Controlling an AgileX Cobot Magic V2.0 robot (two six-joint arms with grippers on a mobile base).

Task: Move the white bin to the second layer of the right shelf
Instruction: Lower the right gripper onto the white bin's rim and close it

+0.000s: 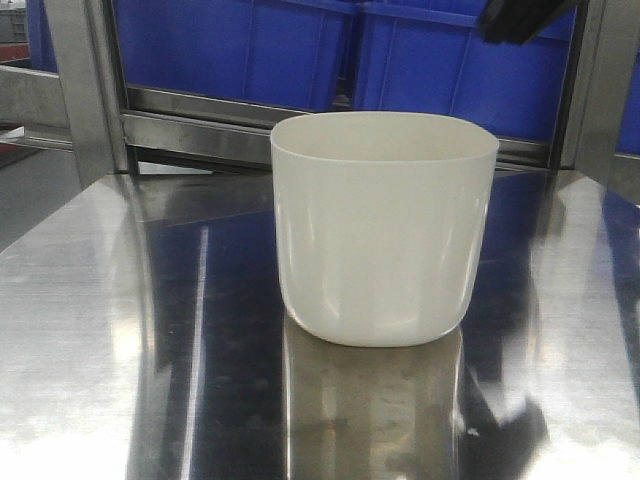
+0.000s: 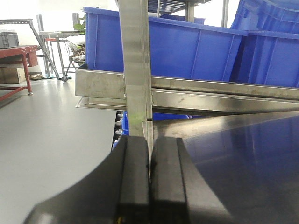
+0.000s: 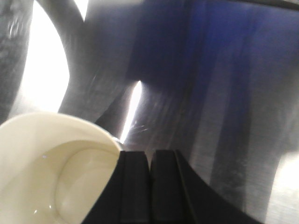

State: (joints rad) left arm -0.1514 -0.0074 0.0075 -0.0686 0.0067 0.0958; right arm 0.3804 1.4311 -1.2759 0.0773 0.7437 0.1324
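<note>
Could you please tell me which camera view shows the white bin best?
The exterior front-facing view: the bin stands whole and upright on the table, rim to base. The right wrist view catches only part of its rim and inside. The left wrist view does not show it.
</note>
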